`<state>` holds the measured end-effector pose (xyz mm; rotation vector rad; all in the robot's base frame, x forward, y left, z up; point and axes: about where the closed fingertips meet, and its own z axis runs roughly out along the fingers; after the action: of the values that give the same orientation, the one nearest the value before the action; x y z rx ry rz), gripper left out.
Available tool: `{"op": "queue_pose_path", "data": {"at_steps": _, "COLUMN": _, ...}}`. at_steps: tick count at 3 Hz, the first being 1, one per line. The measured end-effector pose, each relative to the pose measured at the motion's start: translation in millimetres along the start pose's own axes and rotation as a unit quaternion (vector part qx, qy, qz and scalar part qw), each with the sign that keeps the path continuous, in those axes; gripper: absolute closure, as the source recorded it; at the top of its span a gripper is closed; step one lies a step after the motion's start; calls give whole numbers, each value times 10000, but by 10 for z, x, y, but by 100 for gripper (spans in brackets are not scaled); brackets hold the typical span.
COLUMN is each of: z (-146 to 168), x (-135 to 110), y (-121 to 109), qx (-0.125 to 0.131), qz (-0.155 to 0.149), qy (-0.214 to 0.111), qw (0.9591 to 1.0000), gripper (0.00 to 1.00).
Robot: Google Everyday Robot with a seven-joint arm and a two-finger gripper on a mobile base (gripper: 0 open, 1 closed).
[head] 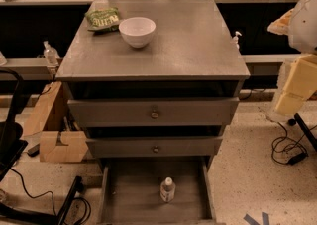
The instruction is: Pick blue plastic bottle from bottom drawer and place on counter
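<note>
The blue plastic bottle (168,190), slim and clear with a white cap, stands upright in the open bottom drawer (129,194), near its front and right of the middle. The counter (188,45) is the grey top of the cabinet, above the two knobbed drawers. My gripper (296,83) hangs at the right edge of the view, higher than the counter. It is well to the right of the cabinet and far above the bottle, touching nothing.
A white bowl (137,31) and a green snack bag (102,19) sit on the counter's back left. A tiny pump-top bottle (237,38) is at its right edge. A cardboard box (59,144), black stand (10,140) and cables (287,149) lie around the cabinet.
</note>
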<state>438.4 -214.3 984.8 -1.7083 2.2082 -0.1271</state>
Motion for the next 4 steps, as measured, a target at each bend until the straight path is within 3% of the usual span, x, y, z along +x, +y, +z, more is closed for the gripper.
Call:
{"op": "queue_pose_path", "data": {"at_steps": 1, "z": 0, "x": 0, "y": 0, "qx": 0, "qz": 0, "qy": 0, "qw": 10000, "gripper": 0}}
{"op": "queue_pose_path", "data": {"at_steps": 2, "z": -246, "x": 10, "y": -55, "qx": 211, "qz": 26, "qy": 0, "qw": 9998, "gripper": 0}}
{"op": "queue_pose_path", "data": {"at_steps": 3, "z": -89, "x": 220, "y": -49, "qx": 161, "qz": 133, "qy": -325, "qw": 9993, "gripper": 0}}
{"op": "queue_pose_path", "data": {"at_steps": 4, "z": 401, "x": 500, "y": 60, "qx": 64, "qz": 300, "qy": -1117, "qw": 9933, "gripper": 0}}
